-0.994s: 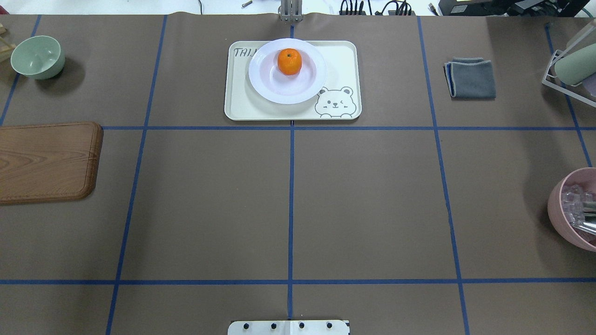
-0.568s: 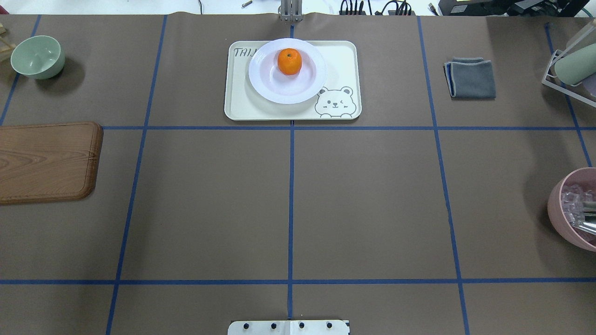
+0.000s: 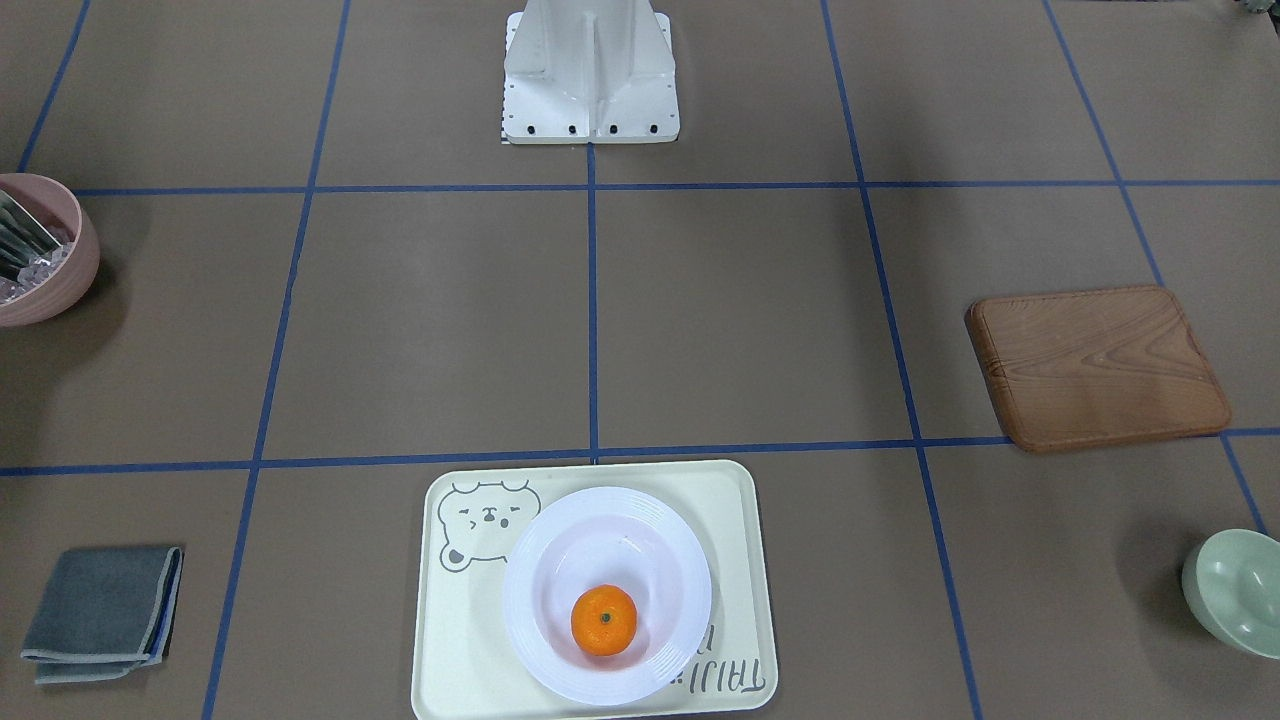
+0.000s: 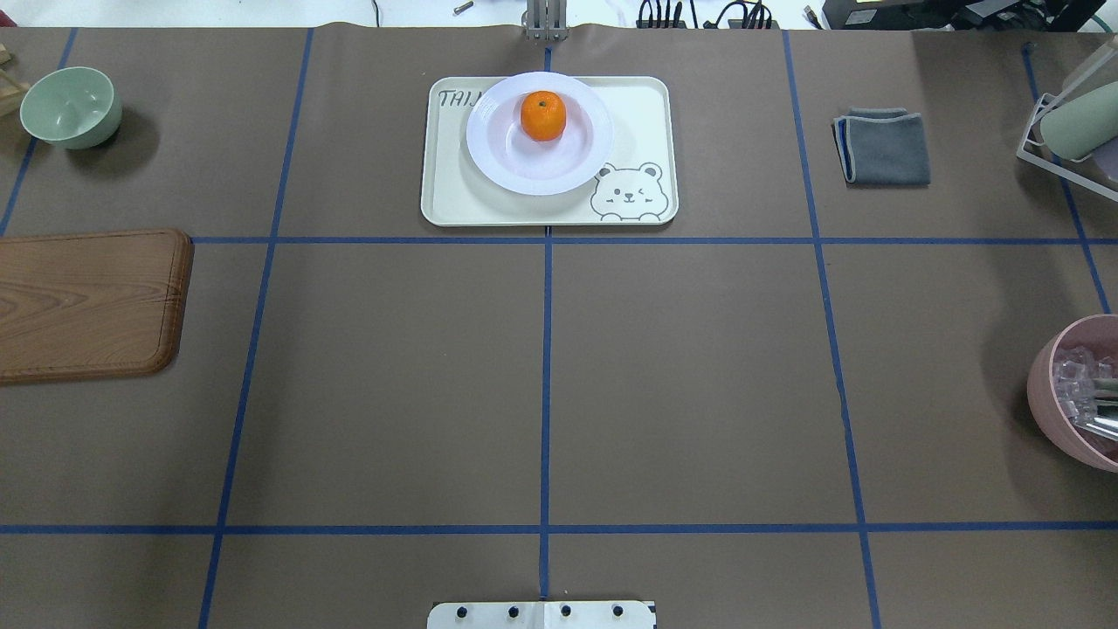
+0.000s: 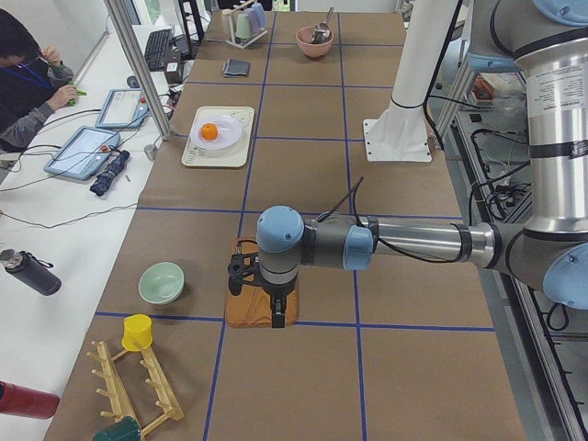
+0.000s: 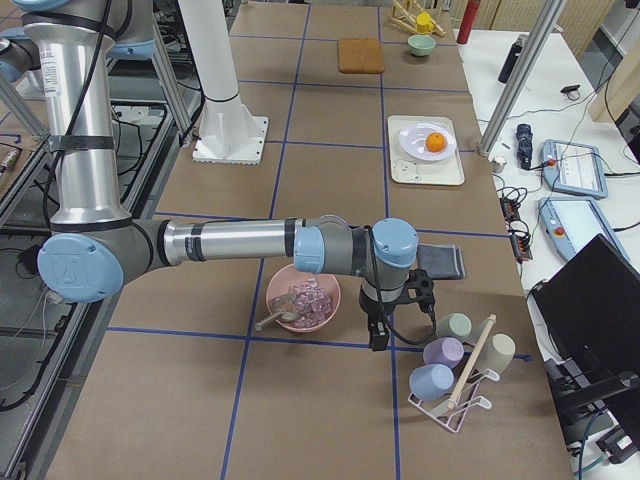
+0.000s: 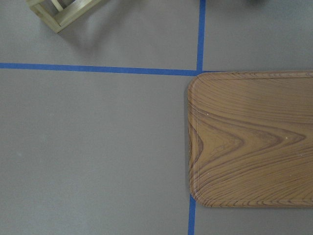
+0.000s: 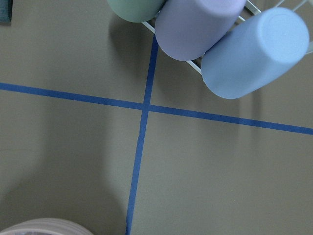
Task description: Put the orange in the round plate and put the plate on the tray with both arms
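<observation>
The orange [image 4: 542, 116] lies inside the white round plate [image 4: 533, 168], toward its far side. The plate rests on the cream tray [image 4: 454, 197] with the bear drawing, at the far middle of the table. In the front-facing view the orange [image 3: 604, 620], plate [image 3: 600, 540] and tray [image 3: 460, 640] sit at the bottom. Neither arm is near them. My left gripper [image 5: 276, 310] hangs over the wooden board's near edge, seen only in the exterior left view. My right gripper [image 6: 381, 335] hangs between the pink bowl and the cup rack, seen only in the exterior right view. Whether either is open or shut I cannot tell.
A wooden board [image 4: 87, 301] lies at the left edge, a pale green bowl [image 4: 70, 107] at the far left. A folded grey cloth [image 4: 884, 147] lies far right. A pink bowl [image 4: 1079, 393] and a cup rack [image 6: 455, 370] stand on the right. A person [image 5: 28, 83] sits beyond the table.
</observation>
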### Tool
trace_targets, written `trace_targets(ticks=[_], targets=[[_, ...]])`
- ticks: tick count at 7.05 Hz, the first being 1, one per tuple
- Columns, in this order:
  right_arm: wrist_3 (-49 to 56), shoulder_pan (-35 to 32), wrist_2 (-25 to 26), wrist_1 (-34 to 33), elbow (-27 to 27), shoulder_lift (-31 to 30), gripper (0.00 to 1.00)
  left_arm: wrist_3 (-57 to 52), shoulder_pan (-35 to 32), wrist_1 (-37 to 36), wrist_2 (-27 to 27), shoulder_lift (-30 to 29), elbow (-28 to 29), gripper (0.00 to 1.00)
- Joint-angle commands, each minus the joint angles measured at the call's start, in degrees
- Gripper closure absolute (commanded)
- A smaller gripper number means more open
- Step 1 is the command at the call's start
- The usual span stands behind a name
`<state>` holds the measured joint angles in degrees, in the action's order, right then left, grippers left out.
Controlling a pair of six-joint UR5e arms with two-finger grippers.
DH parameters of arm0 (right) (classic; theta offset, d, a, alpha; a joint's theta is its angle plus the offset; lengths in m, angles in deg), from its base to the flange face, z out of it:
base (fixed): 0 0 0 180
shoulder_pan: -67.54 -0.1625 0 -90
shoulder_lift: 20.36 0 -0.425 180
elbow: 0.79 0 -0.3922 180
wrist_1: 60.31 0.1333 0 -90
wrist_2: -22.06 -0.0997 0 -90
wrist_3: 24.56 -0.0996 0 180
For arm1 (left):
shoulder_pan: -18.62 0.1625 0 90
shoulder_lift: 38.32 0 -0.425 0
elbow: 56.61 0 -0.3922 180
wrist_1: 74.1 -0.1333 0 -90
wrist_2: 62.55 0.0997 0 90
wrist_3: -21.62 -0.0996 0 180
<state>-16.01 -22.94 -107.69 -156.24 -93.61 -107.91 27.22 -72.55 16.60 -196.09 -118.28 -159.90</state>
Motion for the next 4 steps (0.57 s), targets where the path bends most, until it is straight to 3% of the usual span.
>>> trace_targets(ticks=[1,4], targets=[[-0.03,0.04,0.03,0.13,-0.52,-0.60,0.00,0.02,0.02,-0.18,-0.59,0.42,0.28,0.02],[-0.11,0.04,-0.06,0.13,-0.52,-0.61,0.00,0.11,0.03,-0.18,-0.50,0.42,0.72,0.02]])
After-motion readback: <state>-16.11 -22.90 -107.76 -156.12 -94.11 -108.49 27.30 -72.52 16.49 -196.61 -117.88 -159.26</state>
